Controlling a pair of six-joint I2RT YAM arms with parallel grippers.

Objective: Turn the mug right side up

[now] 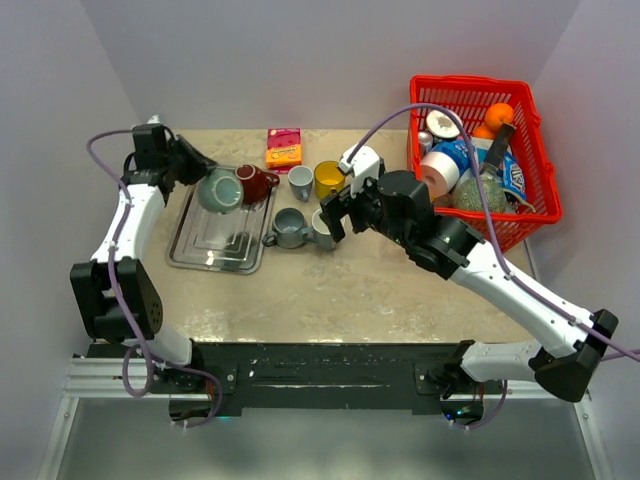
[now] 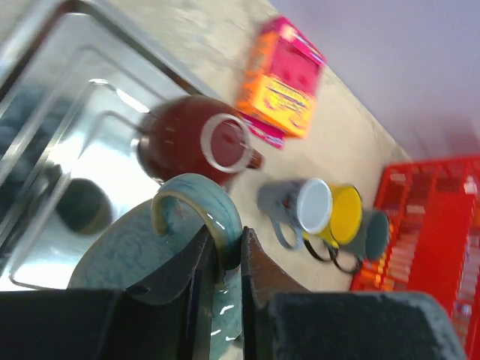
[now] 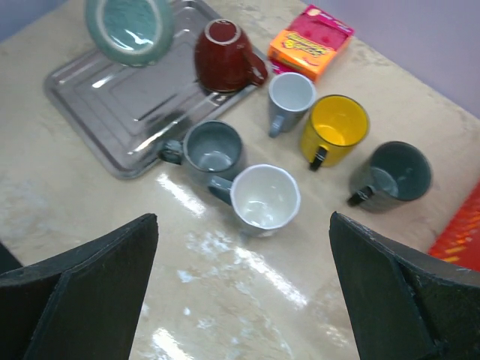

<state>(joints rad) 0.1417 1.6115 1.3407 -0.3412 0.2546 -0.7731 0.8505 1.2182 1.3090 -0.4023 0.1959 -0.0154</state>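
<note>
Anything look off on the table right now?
Yes. The red mug at the tray's far right corner is bottom-up or tipped, base ring showing; the white mug and others nearby stand upright. The left tool holds the teal mug tilted by its handle.

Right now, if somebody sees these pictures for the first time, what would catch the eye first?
The bright red basket, full of items at the far right corner, stands out first. Next is the teal mug, held by its handle in the shut left gripper above the metal tray. Between them, the open right gripper hovers over a cluster of mugs, one vivid yellow mug among them.
</note>
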